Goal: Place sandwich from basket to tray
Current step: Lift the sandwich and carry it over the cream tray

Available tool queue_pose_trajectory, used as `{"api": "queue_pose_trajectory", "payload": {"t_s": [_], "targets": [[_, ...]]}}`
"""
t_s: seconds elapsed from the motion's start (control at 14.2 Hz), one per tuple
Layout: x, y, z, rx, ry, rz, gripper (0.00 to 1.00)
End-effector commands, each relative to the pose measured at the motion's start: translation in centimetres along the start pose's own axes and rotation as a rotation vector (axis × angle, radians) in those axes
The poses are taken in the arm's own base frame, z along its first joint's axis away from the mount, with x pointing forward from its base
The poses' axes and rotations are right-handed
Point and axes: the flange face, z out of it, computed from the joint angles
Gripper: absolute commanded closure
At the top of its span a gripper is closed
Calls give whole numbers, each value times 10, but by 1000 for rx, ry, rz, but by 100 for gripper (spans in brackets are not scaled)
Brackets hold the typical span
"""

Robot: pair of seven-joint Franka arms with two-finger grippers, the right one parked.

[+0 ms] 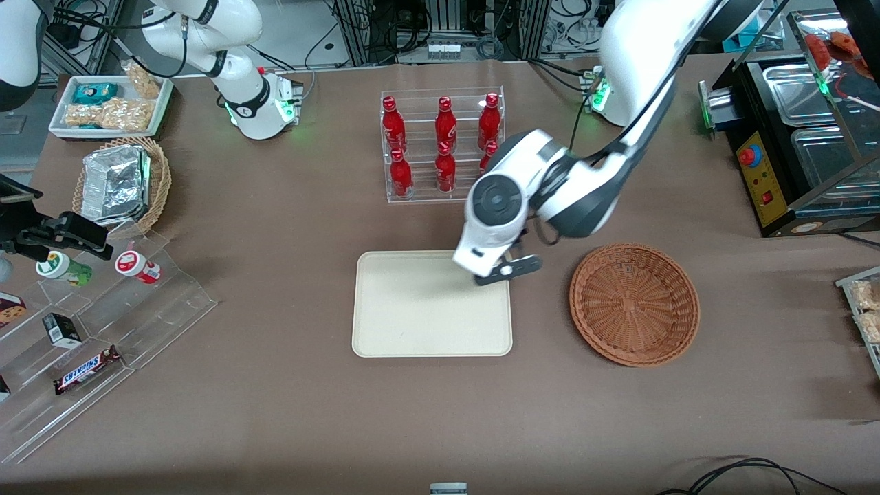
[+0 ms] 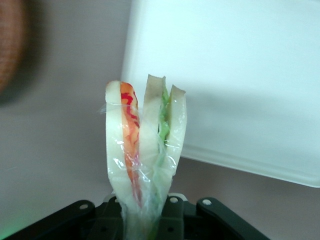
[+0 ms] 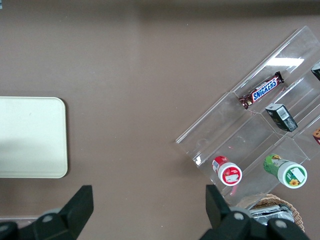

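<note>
Cream tray (image 1: pixel 412 316) lies bare beside the emptied wicker basket (image 1: pixel 634 304), ready to receive; the left gripper (image 2: pixel 145 215) hangs over the tray's basket-side edge; its fingers clamp the wrapped sandwich (image 2: pixel 142 150) edgewise, apparently for carrying across.

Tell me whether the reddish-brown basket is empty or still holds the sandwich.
Empty. The basket shows only bare weave; the sandwich is clamped in the gripper at the tray edge.
</note>
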Motion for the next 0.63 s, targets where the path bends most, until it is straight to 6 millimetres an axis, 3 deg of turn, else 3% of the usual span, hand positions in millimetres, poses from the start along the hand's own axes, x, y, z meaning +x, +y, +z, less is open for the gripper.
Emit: {"api": "queue_pose_trajectory", "payload": {"t_s": [0.0, 0.21, 0.56], "targets": [[-5, 44, 43, -50, 11, 64, 88], [-3, 60, 67, -25, 54, 98, 87], [10, 76, 75, -67, 59, 104, 81]]}}
